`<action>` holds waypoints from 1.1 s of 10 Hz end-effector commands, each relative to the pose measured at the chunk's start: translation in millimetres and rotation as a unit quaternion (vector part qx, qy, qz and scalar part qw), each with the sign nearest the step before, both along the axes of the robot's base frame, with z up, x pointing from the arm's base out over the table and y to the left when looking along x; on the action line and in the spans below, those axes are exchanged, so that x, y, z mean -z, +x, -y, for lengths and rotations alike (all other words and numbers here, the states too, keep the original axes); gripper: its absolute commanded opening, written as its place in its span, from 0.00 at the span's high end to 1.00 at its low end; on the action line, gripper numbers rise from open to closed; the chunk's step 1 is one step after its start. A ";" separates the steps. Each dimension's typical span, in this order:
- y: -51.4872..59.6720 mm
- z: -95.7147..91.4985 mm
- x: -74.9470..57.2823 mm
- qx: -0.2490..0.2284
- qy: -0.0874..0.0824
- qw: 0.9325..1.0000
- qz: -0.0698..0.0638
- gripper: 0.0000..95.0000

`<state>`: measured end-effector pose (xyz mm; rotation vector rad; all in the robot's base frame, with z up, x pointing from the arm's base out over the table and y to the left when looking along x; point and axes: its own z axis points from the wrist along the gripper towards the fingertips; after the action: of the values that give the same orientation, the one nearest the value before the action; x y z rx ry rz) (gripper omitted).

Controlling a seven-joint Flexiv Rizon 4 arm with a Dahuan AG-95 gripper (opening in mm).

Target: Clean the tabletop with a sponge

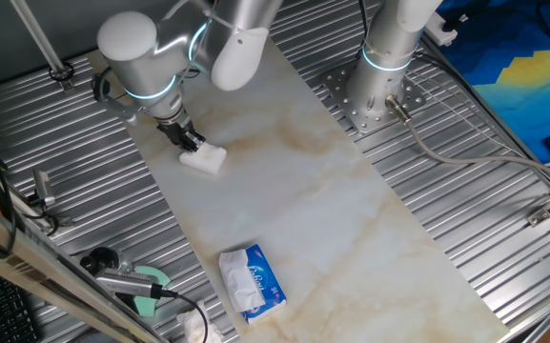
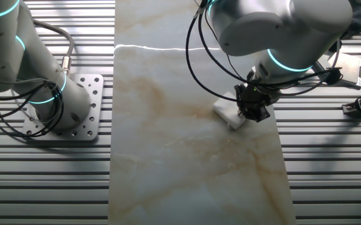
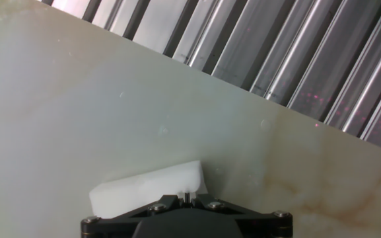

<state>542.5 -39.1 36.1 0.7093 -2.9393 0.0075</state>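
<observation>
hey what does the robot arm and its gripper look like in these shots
The arm is built from rounded, silver-grey segments with glowing cyan rings at the joints and black cables looping alongside. The gripper is small, black and angular, with screw heads visible in the hand view. A second arm base of the same style stands bolted to a perforated metal plate.
</observation>
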 end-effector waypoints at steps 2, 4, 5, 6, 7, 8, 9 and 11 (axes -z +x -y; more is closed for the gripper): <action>-0.2 0.2 -0.2 0.000 0.000 1.000 0.001 1.00; 0.6 1.7 2.0 0.000 0.006 1.000 0.006 1.00; 2.2 4.8 6.7 0.000 0.011 1.000 0.011 1.00; 2.8 5.8 8.4 0.000 0.012 1.000 0.012 1.00; 3.4 7.6 10.2 0.001 0.015 1.000 0.013 1.00; 3.5 9.1 10.9 -0.001 0.015 1.000 0.013 1.00; 3.9 12.7 11.2 -0.004 0.016 1.000 0.013 1.00; 3.7 17.2 10.6 -0.008 0.017 1.000 0.013 1.00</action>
<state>546.3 -56.3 25.8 0.7453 -2.9650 -0.0363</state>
